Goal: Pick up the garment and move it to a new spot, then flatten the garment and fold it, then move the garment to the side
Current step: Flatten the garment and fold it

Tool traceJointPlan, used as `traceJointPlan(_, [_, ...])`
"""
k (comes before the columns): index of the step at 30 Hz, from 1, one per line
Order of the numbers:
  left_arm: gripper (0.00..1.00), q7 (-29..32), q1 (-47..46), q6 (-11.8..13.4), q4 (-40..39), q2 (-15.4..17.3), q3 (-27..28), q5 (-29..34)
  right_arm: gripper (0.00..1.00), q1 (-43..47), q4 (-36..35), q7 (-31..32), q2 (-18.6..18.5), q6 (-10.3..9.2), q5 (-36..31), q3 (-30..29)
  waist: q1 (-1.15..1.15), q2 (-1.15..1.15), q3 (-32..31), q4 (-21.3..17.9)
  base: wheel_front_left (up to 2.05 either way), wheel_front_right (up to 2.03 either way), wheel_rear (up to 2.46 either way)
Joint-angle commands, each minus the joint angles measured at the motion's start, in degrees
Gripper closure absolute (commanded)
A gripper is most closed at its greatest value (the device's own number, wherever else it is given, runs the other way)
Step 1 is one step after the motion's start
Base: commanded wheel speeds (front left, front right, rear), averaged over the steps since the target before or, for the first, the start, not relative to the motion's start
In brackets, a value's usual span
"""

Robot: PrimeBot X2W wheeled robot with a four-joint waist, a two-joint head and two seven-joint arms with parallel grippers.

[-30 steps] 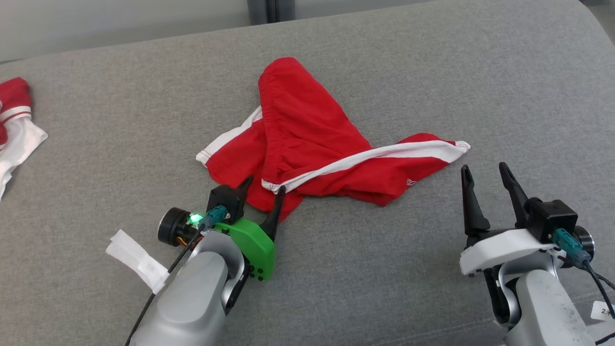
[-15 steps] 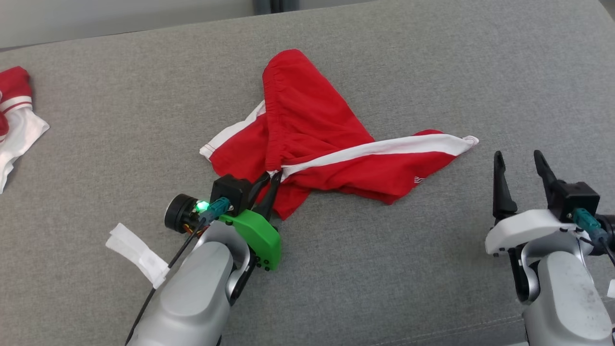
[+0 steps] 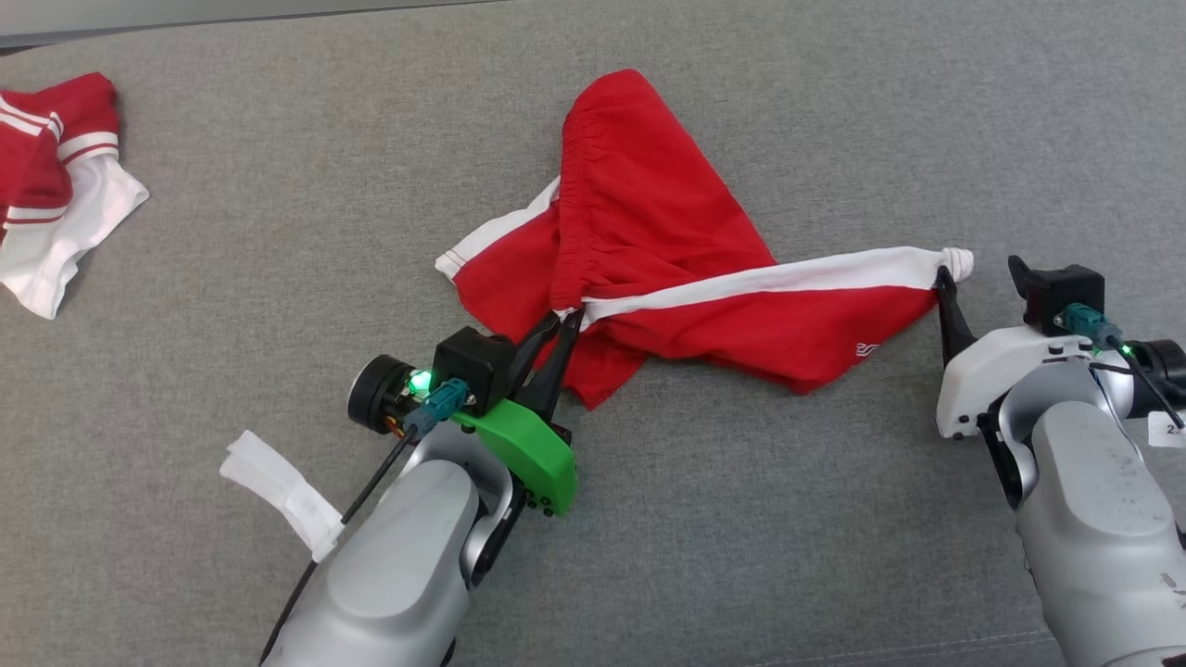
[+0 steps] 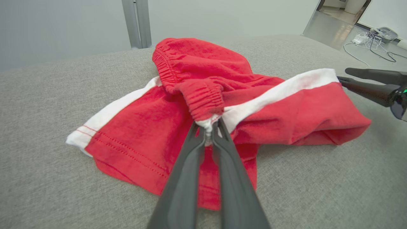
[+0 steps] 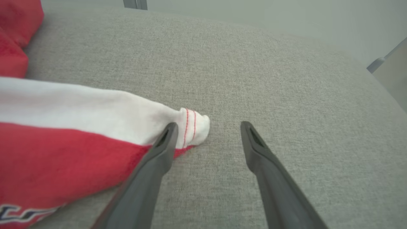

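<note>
Crumpled red shorts (image 3: 667,232) lie on the grey cushion (image 3: 278,278) as pick-up begins. The left pincer (image 4: 208,124) pinches the waistband; the right pincer (image 5: 206,125), spread, touches the white hem corner and likely needs to shift inward and close.

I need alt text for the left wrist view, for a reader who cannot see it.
The left pincer is shut on the waistband corner of crumpled red shorts with white side stripes, lying on a grey cushion. At the right edge, the right pincer nears the shorts' far end.
</note>
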Motion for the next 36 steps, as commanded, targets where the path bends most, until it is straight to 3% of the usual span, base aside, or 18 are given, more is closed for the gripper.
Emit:
traceJointPlan(1, [0.95, 0.0, 0.4, 0.3, -0.4, 0.3, -0.1, -0.2, 0.0, -1.4, 1.6, 0.0, -0.6, -0.1, 0.4, 1.1, 0.0, 0.0, 0.5, 0.5, 0.0, 0.0, 0.0])
traceJointPlan(11, [0.96, 0.0, 0.4, 0.6, -0.5, 0.3, -0.8, -0.2, 0.0, -7.2, 12.5, -0.8, -1.7, -0.05, 1.9, 10.7, 0.0, 0.0, 0.9, 0.8, 0.0, 0.0, 0.0])
traceJointPlan(12, [0.96, 0.0, 0.4, 0.6, -0.5, 0.3, -0.8, -0.1, 0.06, -7.7, 13.1, -1.0, -1.9, -0.05, 1.8, 11.5, 0.0, 0.0, 0.8, 0.7, 0.0, 0.0, 0.0])
traceJointPlan(14, [0.95, 0.0, 0.6, 0.7, -0.5, 0.3, -0.7, -0.1, 0.5, -8.8, 14.3, -1.3, -2.1, -0.05, 2.0, 13.2, 0.0, 0.0, 0.6, 0.7, 0.0, 0.0, 0.0])
traceJointPlan(15, [0.96, 0.0, 0.8, 0.7, -0.4, 0.3, -0.7, -0.1, 0.61, -9.4, 15.1, -1.5, -2.2, -0.05, 2.3, 14.1, 0.0, 0.0, 0.4, 0.6, 0.0, 0.0, 0.0])
traceJointPlan(21, [0.96, 0.0, 1.6, 0.6, -0.5, 0.3, -0.9, -0.7, 1.0, -11.0, 18.2, -2.5, -3.1, -0.08, 4.2, 17.1, 0.0, 0.0, -1.2, 0.6, 0.0, 0.0, 0.0])
traceJointPlan(29, [1.0, 0.0, 2.7, 1.8, -2.9, 0.7, 1.4, -0.5, 1.0, -9.8, 14.2, -5.0, -3.5, -0.08, 7.5, 16.8, 0.0, 0.0, -5.6, 0.0, 0.0, 0.0, 0.0])
traceJointPlan(36, [1.0, 0.0, 4.5, 2.2, -10.7, 2.0, 5.5, -1.5, 1.0, -4.4, -1.7, -5.1, -4.8, -0.09, 11.1, 17.5, 0.0, 0.0, -11.4, -0.1, 0.0, 0.0, 0.0])
